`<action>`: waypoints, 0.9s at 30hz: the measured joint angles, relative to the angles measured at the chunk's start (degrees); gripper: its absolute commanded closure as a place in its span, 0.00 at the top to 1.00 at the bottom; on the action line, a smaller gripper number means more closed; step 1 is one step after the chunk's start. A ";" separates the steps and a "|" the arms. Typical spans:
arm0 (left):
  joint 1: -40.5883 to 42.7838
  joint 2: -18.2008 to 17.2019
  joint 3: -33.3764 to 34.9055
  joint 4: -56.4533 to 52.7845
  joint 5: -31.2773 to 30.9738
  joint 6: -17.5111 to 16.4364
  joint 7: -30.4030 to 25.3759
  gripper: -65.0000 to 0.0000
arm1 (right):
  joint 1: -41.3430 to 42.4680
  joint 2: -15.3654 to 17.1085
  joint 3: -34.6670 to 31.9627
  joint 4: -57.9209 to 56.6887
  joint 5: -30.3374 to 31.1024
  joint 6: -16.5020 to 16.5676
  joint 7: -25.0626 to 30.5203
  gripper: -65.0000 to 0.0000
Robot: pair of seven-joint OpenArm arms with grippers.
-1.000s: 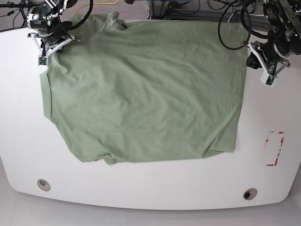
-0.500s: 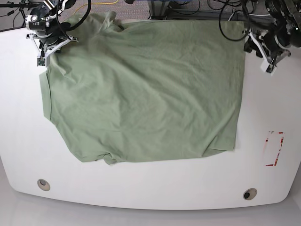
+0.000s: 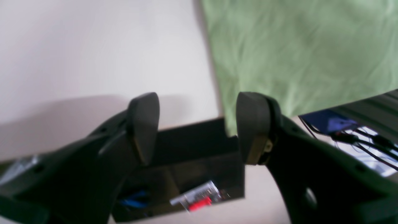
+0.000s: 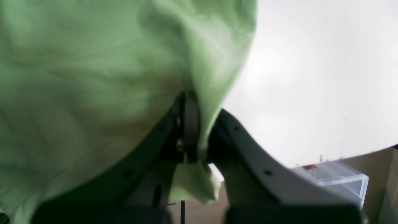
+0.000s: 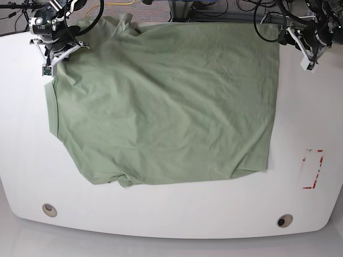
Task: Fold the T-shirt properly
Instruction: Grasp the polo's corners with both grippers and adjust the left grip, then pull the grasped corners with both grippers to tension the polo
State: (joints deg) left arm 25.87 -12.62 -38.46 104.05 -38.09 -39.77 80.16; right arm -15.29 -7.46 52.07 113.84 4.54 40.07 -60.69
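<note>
Left gripper point(image 3: 197, 133) has its 2 dark jaws spread apart with nothing between them, hanging over bare tabletop just beside the edge of the pale sage-green knit T-shirt point(image 5: 166, 101); in the base view it sits at the far right corner of the white table point(image 5: 161, 214), just off the shirt's far right corner. Right gripper point(image 4: 194, 130) is pinched closed on a fold of the green fabric, cloth bunching up from between the jaws and a small flap hanging below them; in the base view it sits at the shirt's far left corner. T-shirt lies spread mostly flat across the middle of the table, plain side up, lightly wrinkled, 1 sleeve sticking out along the left edge and the near edge rumpled at both corners. 2 round grey holes point(image 5: 49, 209) near the table's front edge, well clear of the shirt. Red-and-white marking point(image 5: 312, 168) on the tabletop at right, apart from the fabric. Both wrist views are blurred.
</note>
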 measured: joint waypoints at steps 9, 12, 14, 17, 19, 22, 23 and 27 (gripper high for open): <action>-2.58 -0.81 2.73 -5.44 -0.57 -0.17 -1.01 0.57 | -0.04 -0.02 0.07 0.00 -0.02 0.02 -0.02 0.02; -2.47 -0.79 4.13 -5.42 -0.98 -0.17 -1.97 0.57 | -0.04 -0.09 0.04 0.00 0.07 0.00 0.00 0.02; -2.23 -1.03 5.75 -5.35 -1.03 -0.17 -2.16 0.57 | -0.26 -0.15 0.04 0.00 0.02 0.02 0.00 0.02; -1.70 -1.16 8.26 -4.94 -2.16 -0.26 -2.60 0.57 | -0.52 -0.13 0.07 0.00 0.00 0.02 0.02 0.02; -1.09 -0.81 9.35 -4.57 -2.99 -0.44 -3.65 0.57 | -0.85 -0.17 0.04 0.00 0.02 0.00 0.00 0.02; -0.42 0.26 9.60 -4.37 -3.37 -0.42 -4.37 0.56 | -1.01 -0.17 0.07 0.00 0.00 0.02 0.00 0.02; 0.09 0.39 9.84 -4.26 -3.65 -0.42 -5.09 0.56 | -1.09 -0.15 0.07 0.00 0.00 0.02 -0.02 0.02; 1.38 0.85 10.93 -4.02 -5.05 -0.66 -6.01 0.46 | -1.07 -0.15 0.04 0.00 0.00 0.00 0.00 0.02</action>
State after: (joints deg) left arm 27.24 -11.77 -27.53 100.03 -43.13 -40.42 74.15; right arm -16.36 -7.62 52.12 113.84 4.54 40.07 -60.69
